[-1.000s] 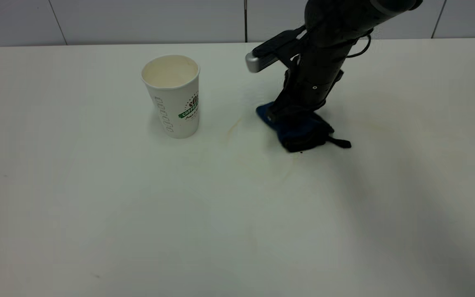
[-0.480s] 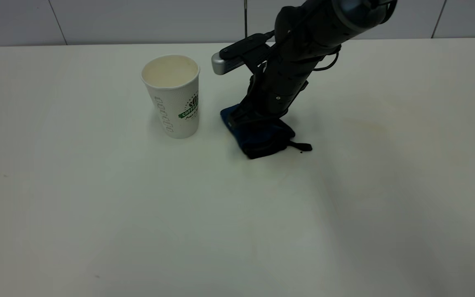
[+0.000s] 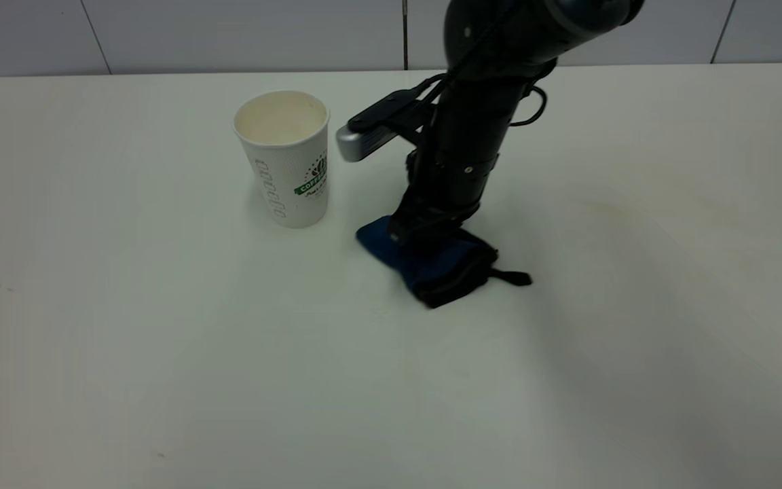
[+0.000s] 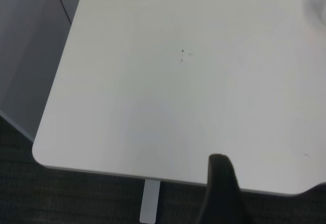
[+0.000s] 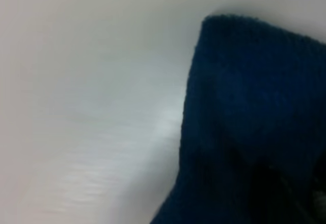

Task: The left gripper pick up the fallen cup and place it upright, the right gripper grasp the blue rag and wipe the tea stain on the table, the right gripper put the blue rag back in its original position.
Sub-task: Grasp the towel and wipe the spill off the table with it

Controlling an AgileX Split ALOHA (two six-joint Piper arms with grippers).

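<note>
Jaws of the right gripper (image 3: 425, 234) clamp the blue rag (image 3: 432, 265), pressing it on the counter (image 3: 160, 353) beside the upright cup (image 3: 286, 159). We're mid-wipe; no stain visible, rag return remains.

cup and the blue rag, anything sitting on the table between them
Nothing. In the exterior view the strip of table between the cup and the blue rag is bare white surface; the right gripper presses on the rag.

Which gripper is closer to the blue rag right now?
Right. The right gripper presses on the blue rag beside the cup. The left gripper hovers high by the table's near edge.
</note>
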